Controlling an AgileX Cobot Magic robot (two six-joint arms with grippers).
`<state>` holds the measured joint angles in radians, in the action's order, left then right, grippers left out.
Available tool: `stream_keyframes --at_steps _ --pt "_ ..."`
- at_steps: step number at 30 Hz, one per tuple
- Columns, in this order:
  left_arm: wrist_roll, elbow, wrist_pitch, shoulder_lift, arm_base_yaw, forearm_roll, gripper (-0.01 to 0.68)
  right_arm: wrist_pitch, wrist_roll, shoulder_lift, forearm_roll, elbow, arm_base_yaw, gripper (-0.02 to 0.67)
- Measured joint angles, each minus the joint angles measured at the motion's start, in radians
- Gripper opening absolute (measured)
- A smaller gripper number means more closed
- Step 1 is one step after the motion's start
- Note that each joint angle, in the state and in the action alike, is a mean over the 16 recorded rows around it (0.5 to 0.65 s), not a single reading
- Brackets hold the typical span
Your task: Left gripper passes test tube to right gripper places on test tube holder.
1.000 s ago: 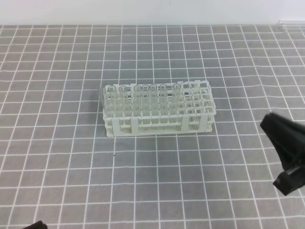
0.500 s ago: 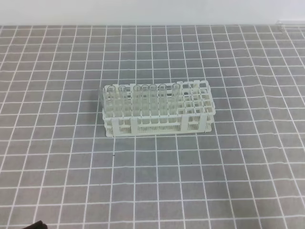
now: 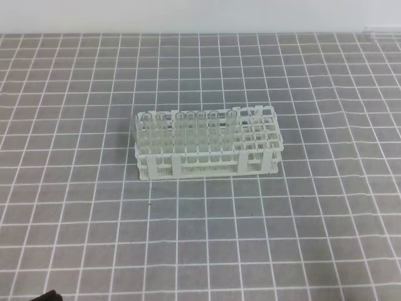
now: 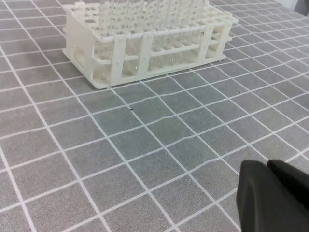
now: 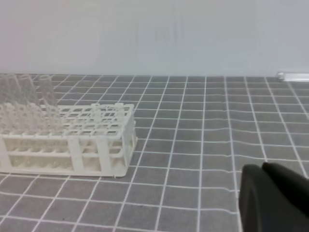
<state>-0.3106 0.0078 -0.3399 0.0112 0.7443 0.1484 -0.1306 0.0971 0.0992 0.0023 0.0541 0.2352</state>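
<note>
- My left gripper [image 4: 268,166] shows only as a black mass in the bottom right corner of my left wrist view. Its two fingers are pressed together with just a thin seam between them, and nothing is held. It sits low over the grey tiled mat [image 3: 75,207], well apart from the rack.
- In the high view a small dark sliver at the bottom left edge is all I can see of that arm.
- The test tube holder [image 3: 254,164] stands upright near the middle of the mat, its long side facing the high camera.
- Clear test tubes [image 3: 200,135] stand upright in its holes, filling the left and middle part of the lattice. The squares at the right end hold none. I cannot tell which tube is the task's own, since they all look alike.
- From my right wrist view, the holder [image 5: 104,145] sits at the left, tubes [image 5: 29,104] crowded at its far left end.
- My right gripper [image 5: 263,169] is a black shape in the bottom right corner of that view. Its fingers are closed together, gripping nothing, and it is well clear of the rack.
</note>
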Motion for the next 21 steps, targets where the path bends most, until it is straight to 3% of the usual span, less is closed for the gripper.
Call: stream_keyframes --at_steps 21 --pt "-0.001 0.004 0.005 -0.002 0.000 0.002 -0.001 -0.159 -0.078 -0.105 0.017 -0.056 -0.019 -0.013"
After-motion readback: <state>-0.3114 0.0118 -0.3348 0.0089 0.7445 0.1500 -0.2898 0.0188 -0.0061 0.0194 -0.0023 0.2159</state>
